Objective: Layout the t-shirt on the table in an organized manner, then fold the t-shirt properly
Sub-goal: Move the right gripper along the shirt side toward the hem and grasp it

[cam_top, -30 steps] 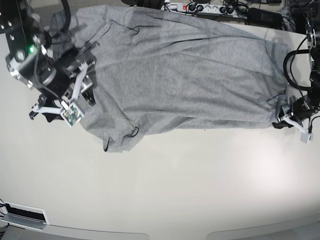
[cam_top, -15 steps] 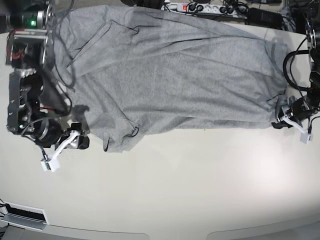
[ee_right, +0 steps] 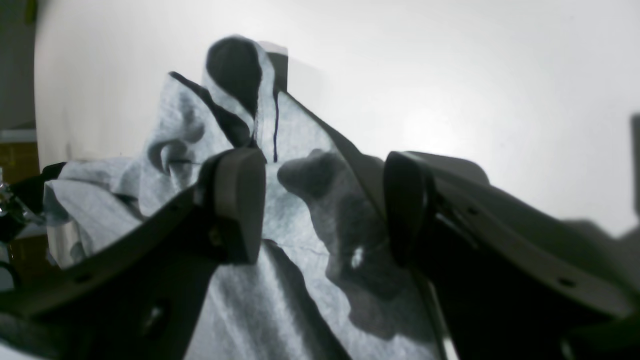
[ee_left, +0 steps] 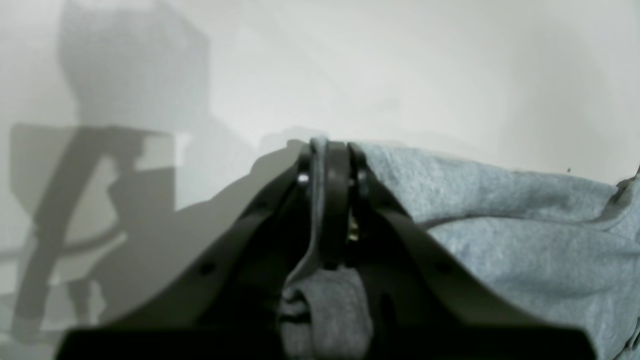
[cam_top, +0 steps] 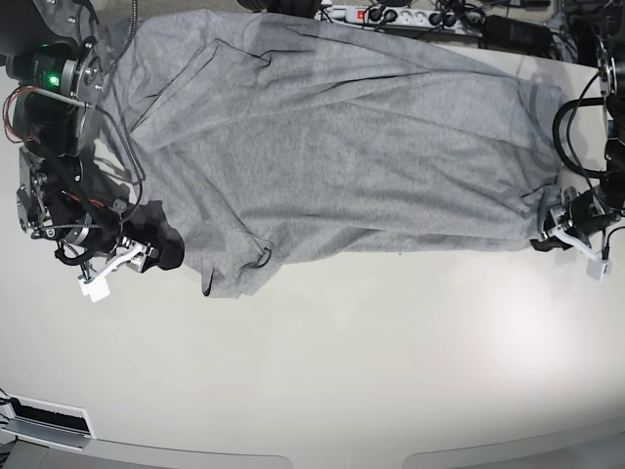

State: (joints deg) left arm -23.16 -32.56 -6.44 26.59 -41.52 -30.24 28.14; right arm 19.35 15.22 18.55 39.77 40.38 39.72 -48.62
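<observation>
The grey t-shirt (cam_top: 342, 137) lies spread across the far half of the white table (cam_top: 342, 371), lettering hidden, one sleeve (cam_top: 234, 269) pointing toward the near side. At the shirt's right end, my left gripper (cam_top: 543, 233) is shut on a corner of it. The left wrist view shows the fingertips (ee_left: 327, 160) pinching a fold of the t-shirt (ee_left: 500, 225). My right gripper (cam_top: 161, 252) stands open at the shirt's left edge, low over the table. In the right wrist view, the right gripper (ee_right: 322, 210) frames rumpled t-shirt (ee_right: 300, 150) fabric with a dark-trimmed edge, not clamped.
A power strip (cam_top: 391, 15) and cables run along the table's far edge. More cables hang by the arm at the right (cam_top: 576, 127). A white box (cam_top: 44, 420) sits at the near left corner. Bare tabletop spreads below the shirt.
My right arm has come off the shirt's left part, swung out to the lower left, then moved back to the shirt's edge. The left gripper has stayed still, shut on the corner.
</observation>
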